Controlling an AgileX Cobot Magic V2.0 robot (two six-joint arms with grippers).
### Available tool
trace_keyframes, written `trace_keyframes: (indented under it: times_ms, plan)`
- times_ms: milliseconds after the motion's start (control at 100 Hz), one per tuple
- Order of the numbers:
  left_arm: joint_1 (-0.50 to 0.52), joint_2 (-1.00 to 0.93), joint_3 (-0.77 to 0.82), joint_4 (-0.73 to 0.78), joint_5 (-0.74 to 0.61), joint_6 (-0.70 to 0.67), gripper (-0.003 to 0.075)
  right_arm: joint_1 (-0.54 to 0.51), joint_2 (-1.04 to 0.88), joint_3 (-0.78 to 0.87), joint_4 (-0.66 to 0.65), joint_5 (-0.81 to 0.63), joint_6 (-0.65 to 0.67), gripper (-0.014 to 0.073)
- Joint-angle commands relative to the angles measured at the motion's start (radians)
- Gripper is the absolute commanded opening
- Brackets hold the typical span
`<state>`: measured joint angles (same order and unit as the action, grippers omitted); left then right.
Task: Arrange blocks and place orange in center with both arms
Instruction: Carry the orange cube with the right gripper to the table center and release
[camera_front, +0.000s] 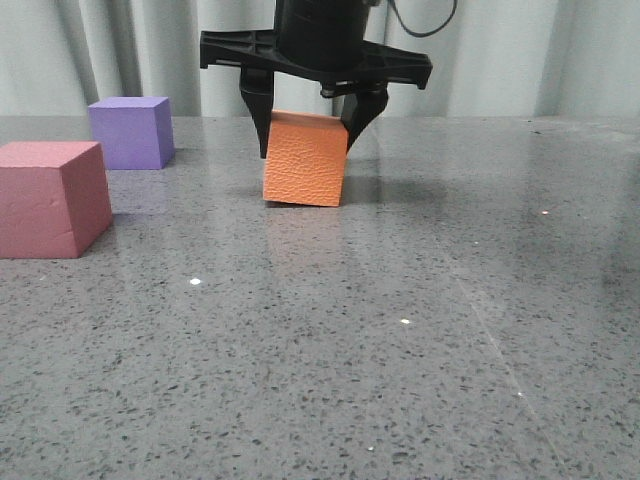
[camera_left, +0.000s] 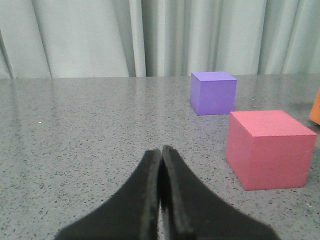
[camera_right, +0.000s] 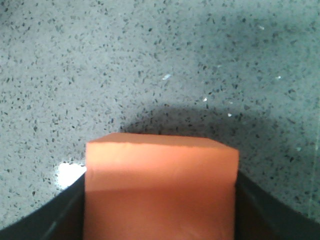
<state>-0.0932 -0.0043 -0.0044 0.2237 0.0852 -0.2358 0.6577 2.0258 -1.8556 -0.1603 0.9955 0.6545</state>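
Observation:
The orange cube (camera_front: 303, 160) with pebbled faces stands a little tilted at the middle of the grey table, its bottom edge at the tabletop. My right gripper (camera_front: 308, 125) is shut on it from above, one finger on each side. In the right wrist view the cube (camera_right: 160, 190) fills the space between the fingers. The purple cube (camera_front: 130, 131) stands at the far left, the pink-red cube (camera_front: 52, 198) nearer on the left. My left gripper (camera_left: 161, 152) is shut and empty, low over the table; the pink-red cube (camera_left: 269, 148) and purple cube (camera_left: 213, 92) lie ahead of it.
Grey speckled tabletop (camera_front: 400, 330) with pale curtains (camera_front: 120, 50) behind it. An orange sliver (camera_left: 315, 107) shows at the edge of the left wrist view.

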Motion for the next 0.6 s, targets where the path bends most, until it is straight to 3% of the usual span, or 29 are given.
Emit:
trace_keyframes:
  times_ms: [0, 90, 160, 350, 590]
  plan:
    - [0.001, -0.032, 0.054, 0.0, -0.073, -0.001, -0.0019, -0.002, -0.042, -0.026, -0.01, -0.036, 0.004, 0.0081]
    - [0.001, -0.032, 0.054, 0.0, -0.073, -0.001, -0.0019, -0.002, -0.042, -0.026, -0.006, -0.041, 0.004, 0.0113]
    - [0.001, -0.032, 0.054, 0.0, -0.073, -0.001, -0.0019, -0.002, -0.042, -0.026, -0.003, -0.041, 0.003, 0.0202]
    - [0.001, -0.032, 0.054, 0.0, -0.073, -0.001, -0.0019, -0.002, -0.042, -0.026, 0.004, -0.028, -0.009, 0.0618]
    - [0.001, -0.032, 0.054, 0.0, -0.073, -0.001, -0.0019, -0.002, -0.043, -0.053, 0.004, -0.009, -0.009, 0.0584]
